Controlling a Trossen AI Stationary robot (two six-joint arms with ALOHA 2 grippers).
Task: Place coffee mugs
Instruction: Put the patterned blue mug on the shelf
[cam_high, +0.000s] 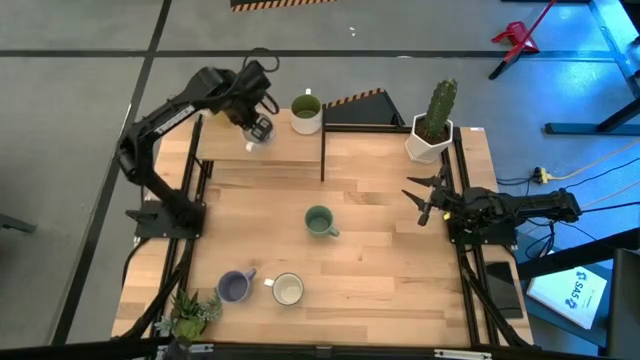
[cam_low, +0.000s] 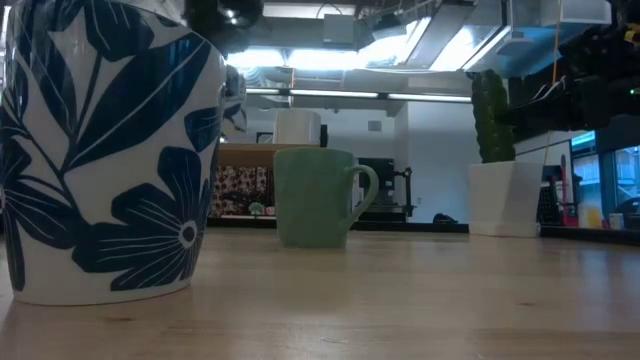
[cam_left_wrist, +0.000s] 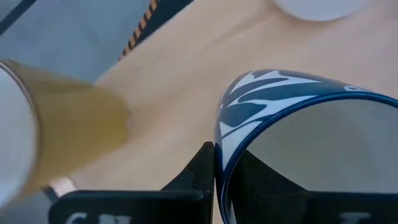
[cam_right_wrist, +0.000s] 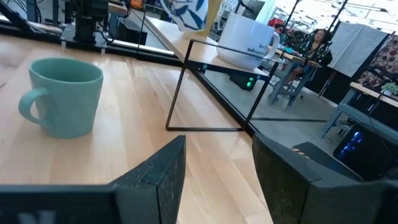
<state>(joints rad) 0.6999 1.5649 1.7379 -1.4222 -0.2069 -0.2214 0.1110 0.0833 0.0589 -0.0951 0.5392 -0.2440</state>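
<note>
My left gripper (cam_high: 258, 128) reaches over the raised wooden shelf (cam_high: 260, 150) at the back left. It is shut on a white mug with a blue leaf pattern (cam_left_wrist: 298, 112). A cream-yellow mug (cam_high: 306, 108) stands on the shelf beside it, and a whitish mug (cam_right_wrist: 249, 40) shows there too. A sage green mug (cam_high: 319, 221) stands on its base mid-table. A lavender mug (cam_high: 234, 287) and a whitish mug (cam_high: 288, 290) stand near the front. My right gripper (cam_high: 422, 198) waits open and empty at the table's right side. My left gripper holds the patterned mug by its rim (cam_left_wrist: 219, 149). One finger (cam_left_wrist: 267, 186) is inside the mug and one finger (cam_left_wrist: 196, 177) is outside against the wall. The fingers come from above, pointing down. The mug is upright; whether its base rests on the shelf, I cannot tell.
A white faceted pot with a cactus (cam_high: 432, 130) stands at the back right. A small plant (cam_high: 190, 315) stands at the front left corner. A thin black frame (cam_high: 323, 155) edges the shelf. Bare wood lies around the green mug.
</note>
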